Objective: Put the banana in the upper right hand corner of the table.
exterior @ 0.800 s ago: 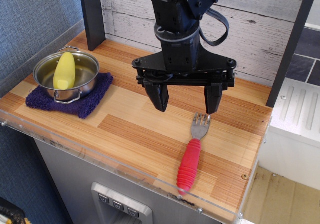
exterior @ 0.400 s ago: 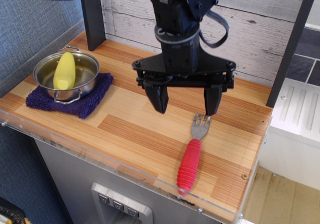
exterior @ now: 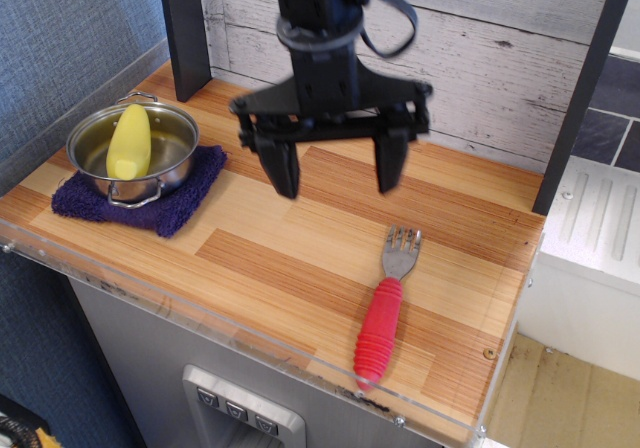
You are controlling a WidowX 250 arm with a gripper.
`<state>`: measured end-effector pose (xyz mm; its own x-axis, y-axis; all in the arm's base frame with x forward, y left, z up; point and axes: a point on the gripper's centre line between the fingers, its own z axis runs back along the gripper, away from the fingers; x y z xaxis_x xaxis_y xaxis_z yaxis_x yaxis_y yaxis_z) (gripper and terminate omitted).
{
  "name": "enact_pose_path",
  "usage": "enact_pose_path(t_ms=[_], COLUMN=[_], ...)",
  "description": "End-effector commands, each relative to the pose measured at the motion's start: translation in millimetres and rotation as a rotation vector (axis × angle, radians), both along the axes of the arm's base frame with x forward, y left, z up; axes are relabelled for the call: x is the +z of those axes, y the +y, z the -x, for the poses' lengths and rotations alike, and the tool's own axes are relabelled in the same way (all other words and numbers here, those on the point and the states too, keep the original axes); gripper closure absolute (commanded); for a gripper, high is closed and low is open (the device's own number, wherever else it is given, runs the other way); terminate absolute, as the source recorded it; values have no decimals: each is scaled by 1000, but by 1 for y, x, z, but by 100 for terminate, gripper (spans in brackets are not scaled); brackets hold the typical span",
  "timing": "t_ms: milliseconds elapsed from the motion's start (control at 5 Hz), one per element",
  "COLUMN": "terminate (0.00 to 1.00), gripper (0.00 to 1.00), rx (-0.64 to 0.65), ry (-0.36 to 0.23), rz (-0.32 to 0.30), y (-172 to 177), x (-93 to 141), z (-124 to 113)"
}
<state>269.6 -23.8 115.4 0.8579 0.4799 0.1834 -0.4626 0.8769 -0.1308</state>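
Note:
The yellow banana [exterior: 129, 141] lies inside a small steel pot [exterior: 171, 166] at the left of the striped wood table [exterior: 270, 243]. My black gripper [exterior: 338, 178] hangs open and empty over the middle of the table, fingers pointing down, well to the right of the pot and raised above the wood.
The pot sits on a purple cloth [exterior: 178, 204]. A fork with a red handle [exterior: 380, 330] lies at the front right, tines pointing back. A dark post [exterior: 185, 30] stands at the back left and another [exterior: 582, 83] at the right. A clear plastic edge [exterior: 250, 330] runs along the front.
My gripper has moved left and up, away from the fork, toward the pot side. It stays open. The banana, the pot and the fork have not moved.

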Motion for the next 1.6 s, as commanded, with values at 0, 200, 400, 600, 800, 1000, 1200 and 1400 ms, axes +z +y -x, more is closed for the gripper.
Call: enact_pose_path(t_ms=[0,200,400,600,800,1000,1200,1400], terminate=[0,0,0,0,0,0,0,0], gripper=[0,0,0,0,0,0,0,0], rx=[113,143,75,67,81,107,120,115], ry=[-28,-21,9,23,45,55,55,54], rz=[-16,-19,-57,-46,-49,-44,-48,-71], y=[45,71,93,111,129,150,166,180], x=[20,20,17,11,3,-2,-6,-17], z=[-17,-28,-35,-36,-36,-35,-31,-26])
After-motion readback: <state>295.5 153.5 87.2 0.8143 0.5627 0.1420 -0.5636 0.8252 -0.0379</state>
